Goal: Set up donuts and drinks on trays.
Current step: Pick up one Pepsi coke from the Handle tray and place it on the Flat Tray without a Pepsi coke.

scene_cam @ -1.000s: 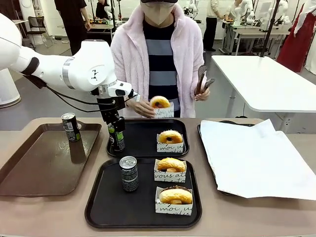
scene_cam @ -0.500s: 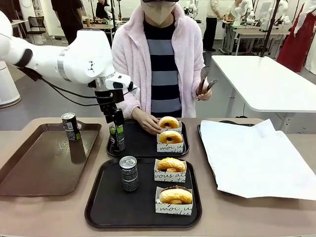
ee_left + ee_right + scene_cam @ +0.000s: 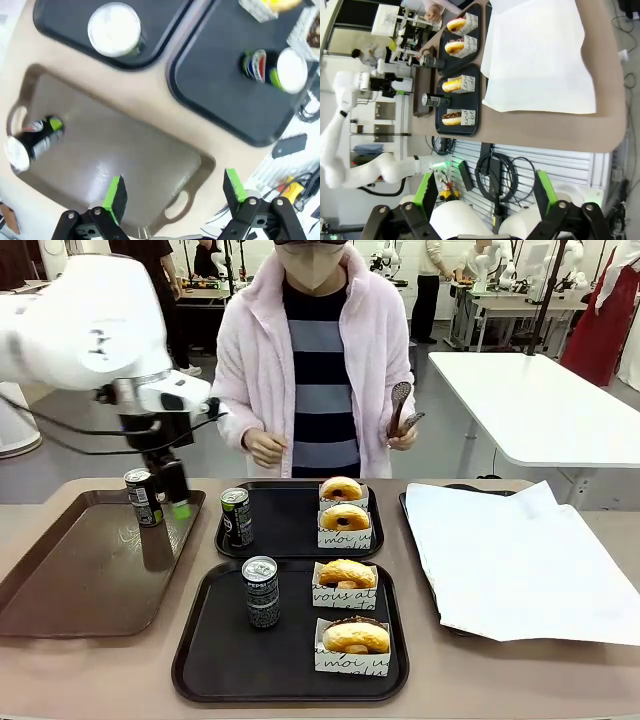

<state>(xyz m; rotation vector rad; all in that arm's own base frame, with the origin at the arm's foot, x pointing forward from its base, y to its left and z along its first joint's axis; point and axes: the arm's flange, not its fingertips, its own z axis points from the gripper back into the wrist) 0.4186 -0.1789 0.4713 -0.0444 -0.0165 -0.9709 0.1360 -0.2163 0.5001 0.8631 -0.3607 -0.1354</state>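
Two matching black plastic trays sit centre frame: near tray (image 3: 200, 660) holds a dark Pepsi can (image 3: 262, 591) and two boxed donuts (image 3: 349, 616); far tray (image 3: 290, 530) holds a black-green can (image 3: 237, 516) and two more. Large brown tray (image 3: 70, 580) at left carries a third can (image 3: 144, 497), label possibly green. Left gripper (image 3: 172, 495) hangs above it, fingers wide, empty. Right gripper (image 3: 485, 192) fingers wide, empty.

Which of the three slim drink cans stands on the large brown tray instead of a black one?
The dark can with a green-edged label, at the far corner of the brown plastic tray, beside the left gripper. The other two cans each stand on a black tray.
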